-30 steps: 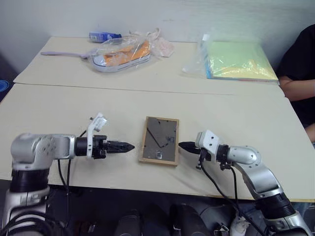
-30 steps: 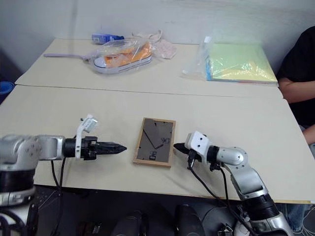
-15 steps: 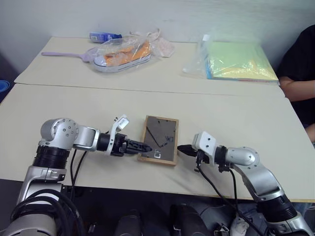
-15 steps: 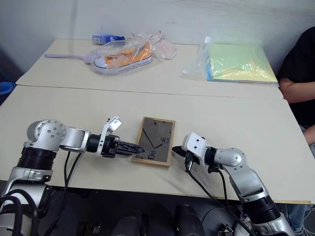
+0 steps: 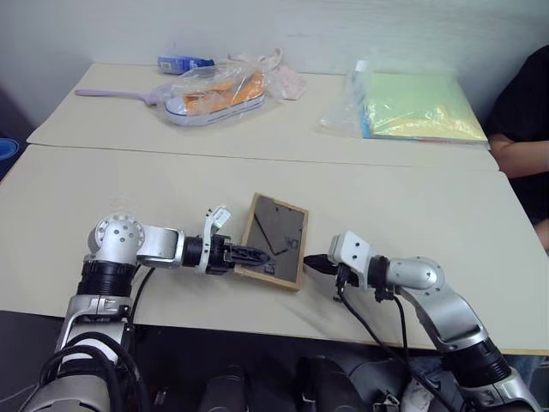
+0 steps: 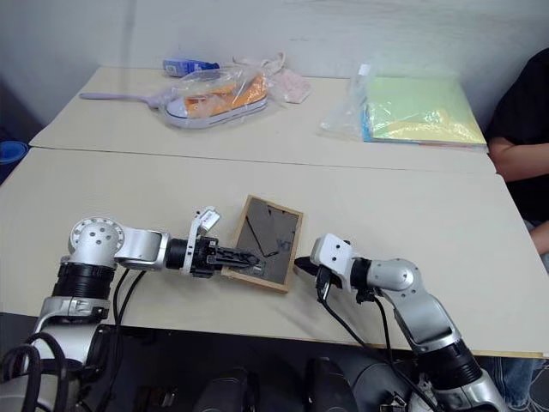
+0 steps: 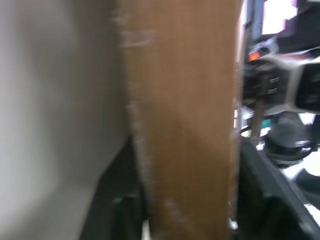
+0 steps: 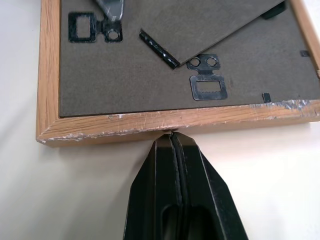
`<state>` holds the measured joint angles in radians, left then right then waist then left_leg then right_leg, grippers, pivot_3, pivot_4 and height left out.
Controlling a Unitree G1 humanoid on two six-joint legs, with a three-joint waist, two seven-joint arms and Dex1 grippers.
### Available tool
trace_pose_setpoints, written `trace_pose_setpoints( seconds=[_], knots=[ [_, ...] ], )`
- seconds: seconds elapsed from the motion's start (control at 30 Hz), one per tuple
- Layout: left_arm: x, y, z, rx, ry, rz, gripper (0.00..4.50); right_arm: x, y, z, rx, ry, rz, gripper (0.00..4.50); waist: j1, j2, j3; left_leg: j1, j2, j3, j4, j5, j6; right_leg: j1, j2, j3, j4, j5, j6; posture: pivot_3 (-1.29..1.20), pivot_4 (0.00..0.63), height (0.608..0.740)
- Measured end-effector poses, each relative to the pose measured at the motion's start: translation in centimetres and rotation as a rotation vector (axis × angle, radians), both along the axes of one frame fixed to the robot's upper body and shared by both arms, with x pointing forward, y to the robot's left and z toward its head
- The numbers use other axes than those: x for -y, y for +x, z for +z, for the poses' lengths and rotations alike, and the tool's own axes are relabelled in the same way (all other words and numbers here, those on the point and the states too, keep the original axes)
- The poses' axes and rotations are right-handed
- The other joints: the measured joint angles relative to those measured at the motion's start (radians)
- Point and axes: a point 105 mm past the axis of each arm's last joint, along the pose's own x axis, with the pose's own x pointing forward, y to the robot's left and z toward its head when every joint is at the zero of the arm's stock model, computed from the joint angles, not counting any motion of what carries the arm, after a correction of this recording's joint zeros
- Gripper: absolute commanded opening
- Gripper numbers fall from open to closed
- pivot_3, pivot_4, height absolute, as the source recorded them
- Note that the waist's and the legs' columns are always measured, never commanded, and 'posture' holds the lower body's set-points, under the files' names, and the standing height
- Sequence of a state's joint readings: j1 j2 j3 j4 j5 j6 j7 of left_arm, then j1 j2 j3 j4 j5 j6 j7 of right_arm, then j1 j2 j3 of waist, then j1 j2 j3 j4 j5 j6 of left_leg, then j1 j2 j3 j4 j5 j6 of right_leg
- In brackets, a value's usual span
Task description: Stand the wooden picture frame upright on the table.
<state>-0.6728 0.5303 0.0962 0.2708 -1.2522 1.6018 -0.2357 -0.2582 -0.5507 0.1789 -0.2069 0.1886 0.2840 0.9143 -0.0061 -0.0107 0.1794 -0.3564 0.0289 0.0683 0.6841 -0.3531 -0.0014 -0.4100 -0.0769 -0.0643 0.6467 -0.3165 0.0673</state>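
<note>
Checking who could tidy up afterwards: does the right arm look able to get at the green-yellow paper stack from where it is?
Probably not as posed: the paper stack lies on the far table, well beyond the right pincer.

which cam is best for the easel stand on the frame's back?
Right wrist view: the easel stand and hangers on the wooden picture frame are plain. Eye views show it small; left wrist view gives a blurred wood edge.
</note>
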Motion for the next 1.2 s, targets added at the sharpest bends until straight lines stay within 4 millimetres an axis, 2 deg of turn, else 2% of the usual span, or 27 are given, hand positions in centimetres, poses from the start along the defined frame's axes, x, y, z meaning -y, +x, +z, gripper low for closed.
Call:
trace_pose_setpoints(
  seconds=[0.07,0.17,0.27,0.33,0.43,0.57,0.73,0.83,1.03,1.1,1.2],
  knots=[
    [-0.1,-0.1,0.1,0.046,-0.009,0.016,1.27,0.1,0.1,1.2,-0.015,0.084,0.0,0.59,-0.003,0.0,0.0,0.0,0.001,0.0,0.0,0.0,-0.001,0.0,0.0,0.0,0.0,0.0,0.0,0.0,0.15,0.74],
    [-0.2,0.0,0.4,0.199,-0.024,0.038,1.27,-0.6,0.8,4.0,-0.052,0.236,0.02,1.6,-0.011,0.0,0.0,0.0,0.0,0.0,0.0,0.001,-0.001,0.0,0.0,0.0,-0.001,0.0,0.0,0.0,0.15,0.74],
    [0.0,0.0,1.0,0.371,-0.026,0.02,1.27,-1.7,1.7,6.5,-0.089,0.305,0.038,2.68,-0.017,0.0,0.0,0.001,0.001,0.0,0.0,0.001,-0.002,0.0,0.0,0.0,-0.002,0.0,-0.001,0.0,0.15,0.74],
    [0.2,0.1,1.1,0.417,-0.033,0.008,1.27,-2.2,2.2,7.2,-0.096,0.317,0.042,3.36,-0.017,0.0,0.0,0.0,0.0,0.0,-0.001,0.001,-0.002,0.0,0.0,0.0,-0.002,0.0,-0.001,0.0,0.15,0.74],
    [0.3,0.1,1.2,0.451,-0.035,-0.006,1.27,-2.5,2.9,6.4,-0.124,0.295,0.038,4.47,-0.014,0.0,0.0,-0.001,0.0,0.0,-0.001,0.0,-0.001,0.0,0.0,0.0,-0.001,0.0,0.0,0.0,0.15,0.74],
    [0.1,0.2,1.3,0.467,-0.027,0.0,1.27,-3.6,2.9,6.8,-0.115,0.309,0.08,4.47,-0.019,0.0,0.0,-0.001,0.0,0.0,-0.001,0.0,0.0,-0.001,-0.001,0.0,0.0,0.0,0.0,0.0,0.15,0.74],
    [0.5,0.1,1.4,0.472,-0.031,-0.002,1.27,-5.1,0.9,6.9,-0.149,0.334,0.216,4.47,-0.016,0.0,0.0,-0.002,0.0,-0.001,-0.001,0.0,0.001,-0.001,-0.001,0.0,-0.001,0.0,0.0,0.0,0.15,0.74],
    [0.3,0.2,1.4,0.455,-0.033,0.021,1.27,-4.5,-0.3,6.9,-0.143,0.317,0.267,4.47,-0.017,0.0,0.0,-0.002,0.0,-0.001,-0.001,0.0,0.002,-0.001,-0.001,0.0,-0.001,0.0,0.0,0.0,0.15,0.74],
    [0.3,0.0,1.8,0.405,-0.087,0.042,1.27,-2.8,-0.6,7.1,-0.05,0.286,0.277,4.47,-0.02,0.0,0.0,-0.002,0.001,-0.001,-0.001,0.0,0.001,-0.001,-0.001,0.0,-0.001,0.0,0.0,0.0,0.15,0.74],
    [0.5,0.1,2.6,0.346,-0.173,0.065,1.27,-1.9,-0.3,7.3,0.055,0.271,0.264,4.47,-0.019,-0.001,0.0,-0.002,0.0,-0.001,-0.001,0.0,0.001,-0.001,-0.001,0.0,-0.001,0.0,0.0,0.0,0.15,0.74],
    [0.4,-0.1,4.9,0.292,-0.254,0.033,1.27,0.0,-0.1,7.7,0.208,0.252,0.255,4.47,-0.019,-0.002,0.001,-0.002,0.0,-0.001,-0.001,0.0,0.001,-0.001,-0.001,0.0,-0.001,0.0,0.001,0.0,0.15,0.74]
  ],
)
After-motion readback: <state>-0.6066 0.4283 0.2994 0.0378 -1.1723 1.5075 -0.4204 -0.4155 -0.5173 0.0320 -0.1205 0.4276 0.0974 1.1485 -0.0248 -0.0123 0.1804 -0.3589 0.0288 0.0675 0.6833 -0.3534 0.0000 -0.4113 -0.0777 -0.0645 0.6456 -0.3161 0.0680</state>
